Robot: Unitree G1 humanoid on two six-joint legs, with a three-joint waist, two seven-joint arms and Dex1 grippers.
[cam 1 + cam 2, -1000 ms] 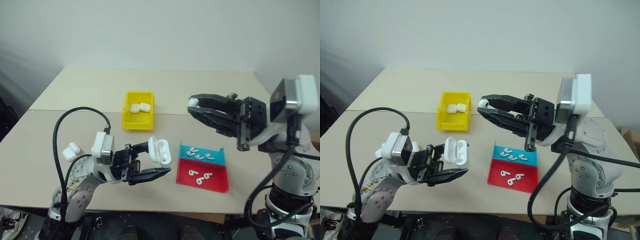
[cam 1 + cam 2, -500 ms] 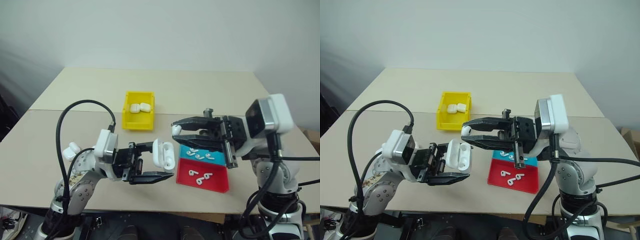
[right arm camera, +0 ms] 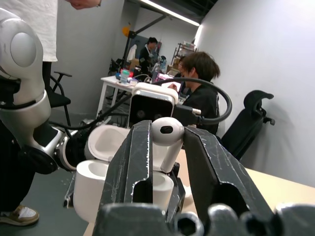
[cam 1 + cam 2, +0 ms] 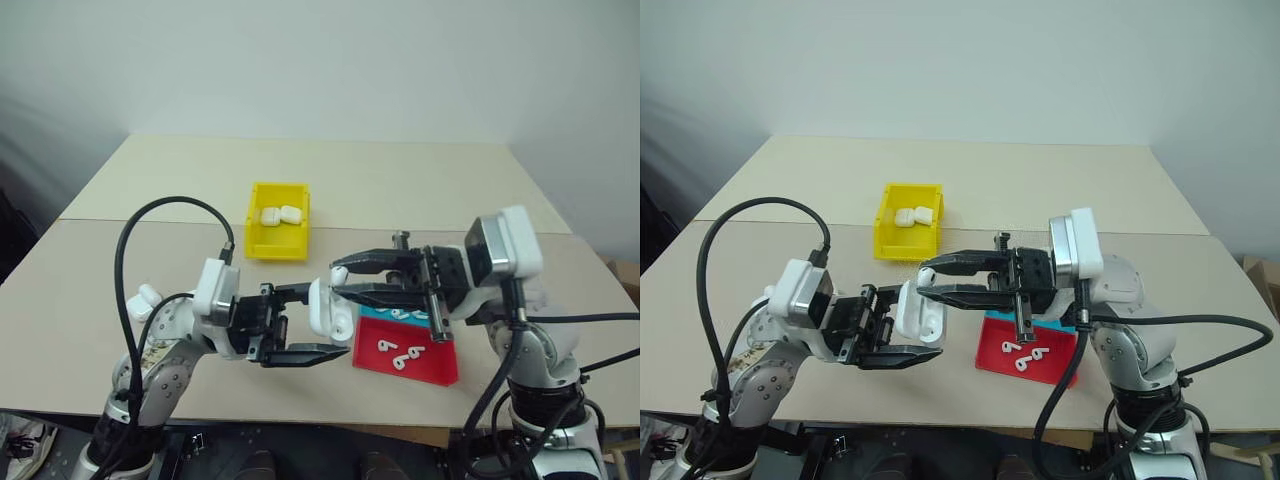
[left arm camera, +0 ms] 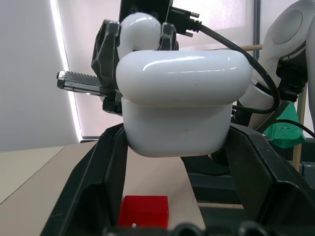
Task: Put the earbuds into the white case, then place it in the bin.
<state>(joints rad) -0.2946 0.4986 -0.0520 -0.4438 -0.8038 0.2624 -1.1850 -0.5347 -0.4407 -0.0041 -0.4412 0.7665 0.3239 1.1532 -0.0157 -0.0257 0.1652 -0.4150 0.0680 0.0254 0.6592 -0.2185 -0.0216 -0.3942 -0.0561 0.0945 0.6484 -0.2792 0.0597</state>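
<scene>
My left gripper point(image 4: 318, 322) is shut on the white case point(image 4: 327, 308), held above the table with its lid open. My right gripper point(image 4: 337, 281) is shut on one white earbud point(image 3: 167, 135), whose stem points down toward the case's open body point(image 3: 96, 172). In the left wrist view the earbud point(image 5: 140, 30) sits just above the case point(image 5: 179, 103), between the right gripper's black fingers. Whether it touches the case I cannot tell. The yellow bin point(image 4: 253, 225) stands behind on the table and holds two white cases point(image 4: 279, 214).
A red-and-blue tray point(image 4: 437, 366) with several loose earbuds point(image 4: 400, 352) lies under the right arm. Another white case point(image 4: 143, 298) lies on the table by my left arm. A black cable point(image 4: 130, 260) loops over the left arm. People sit at desks in the right wrist view.
My right gripper has carried the earbud left and down until it is right over the open case. The left gripper has kept the case in place.
</scene>
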